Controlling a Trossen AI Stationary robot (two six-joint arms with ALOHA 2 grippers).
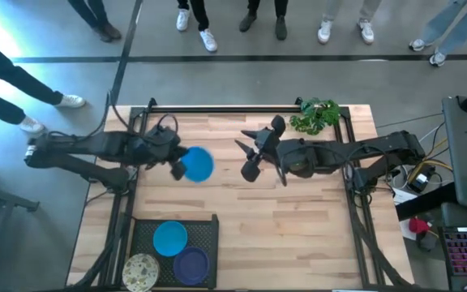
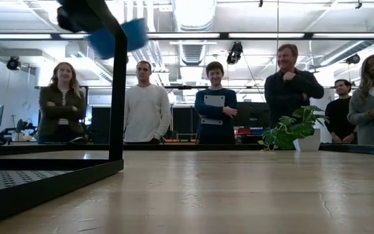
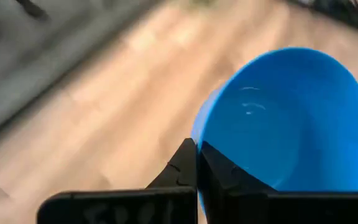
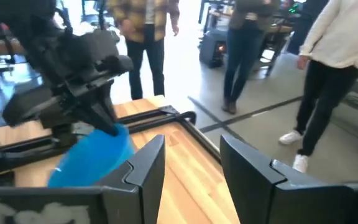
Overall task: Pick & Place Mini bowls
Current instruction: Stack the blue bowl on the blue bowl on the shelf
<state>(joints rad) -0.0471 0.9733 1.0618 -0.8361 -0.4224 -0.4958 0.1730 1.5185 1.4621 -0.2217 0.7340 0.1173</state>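
Presently a blue bowl (image 1: pixel 197 163) is pinched by its rim in the left end effector (image 1: pixel 177 166) above the bench (image 1: pixel 282 227), best carried level to the rack (image 1: pixel 209 231), while the right end effector (image 1: pixel 248 156), released, is kept clear.

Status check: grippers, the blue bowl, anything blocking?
Left gripper shut on blue bowl, held above the table. Right gripper open, empty, mid-table facing it. Three more bowls in the black tray. Nothing in the way.
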